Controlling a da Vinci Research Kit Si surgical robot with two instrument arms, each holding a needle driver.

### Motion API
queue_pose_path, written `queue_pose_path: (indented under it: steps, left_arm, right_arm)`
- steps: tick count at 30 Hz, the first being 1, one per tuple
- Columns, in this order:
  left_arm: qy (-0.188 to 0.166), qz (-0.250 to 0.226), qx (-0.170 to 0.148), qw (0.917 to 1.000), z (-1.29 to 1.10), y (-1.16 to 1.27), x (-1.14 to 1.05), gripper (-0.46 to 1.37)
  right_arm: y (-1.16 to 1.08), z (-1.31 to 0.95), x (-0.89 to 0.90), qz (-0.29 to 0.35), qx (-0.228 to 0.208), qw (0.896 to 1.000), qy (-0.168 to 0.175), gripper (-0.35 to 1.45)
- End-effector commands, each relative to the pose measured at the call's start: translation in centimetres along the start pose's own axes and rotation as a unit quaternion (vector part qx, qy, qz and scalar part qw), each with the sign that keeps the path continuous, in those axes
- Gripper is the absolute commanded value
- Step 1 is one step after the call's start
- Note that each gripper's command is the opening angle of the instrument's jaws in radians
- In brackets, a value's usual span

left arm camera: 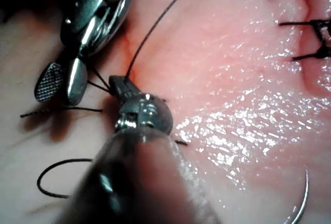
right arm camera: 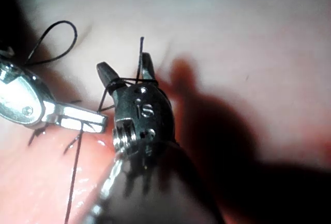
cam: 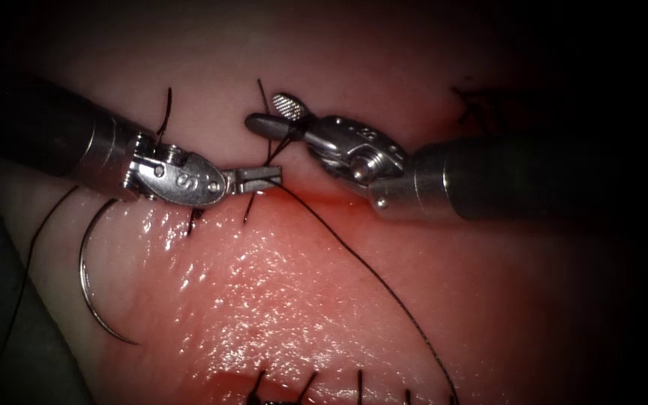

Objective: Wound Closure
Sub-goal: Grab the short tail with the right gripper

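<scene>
Steel needle [cam: 95, 281] lies loose on the tissue [cam: 279, 292], well to the left of the cut [cam: 324, 199], curve flat on the wet surface, not in the flesh and in nobody's grip. Left tool [cam: 264, 178] has its jaws closed tight on the thread [cam: 384, 289] right at the cut, and that dark strand runs away down over the glistening tissue. Right tool [cam: 275, 114] sits just across from it with jaws parted wide, and thread is wrapped around them near the hinge; nothing is clamped between them.

Risks as I judge them: those wraps sit near the base of open jaws, so any twist of the wrist could slide them off or snag them in the hinge. A hard pull by the left tool could fray the strand where it's pinched, or drag it into the cut's soft edge. And the free needle, trailing its thread, could be tugged across the tissue and scratch it. Short cut ends [cam: 249, 208] stand close by and could tangle in.
</scene>
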Motion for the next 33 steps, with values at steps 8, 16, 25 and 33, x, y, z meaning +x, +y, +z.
queue_pose_path:
  steps: [8, 16, 25, 33]
  left_arm:
    - [0.001, 0.002, -0.008, 1.0, 0.0, 0.0, 0.0, -0.35]
    - [0.0, 0.003, -0.011, 0.9999, -0.01, 0.01, -0.01, -0.35]
    - [0.0, 0.009, -0.011, 0.9999, -0.06, 0.05, -0.07, -0.35]
    - [0.0, 0.011, -0.011, 0.9999, -0.09, 0.08, -0.09, -0.35]
  right_arm:
    - [0.03, 0.14, -0.11, 0.008, 0.0, 1.0, -0.024, 1.09]
    - [0.06, 0.24, -0.24, 0.006, 0.001, 0.999, -0.034, 0.94]
    - [-0.15, 0.11, -0.18, 0.019, 0.013, 0.999, -0.044, -0.35]
    - [-0.18, 0.08, -0.16, 0.02, 0.014, 0.999, -0.045, -0.35]
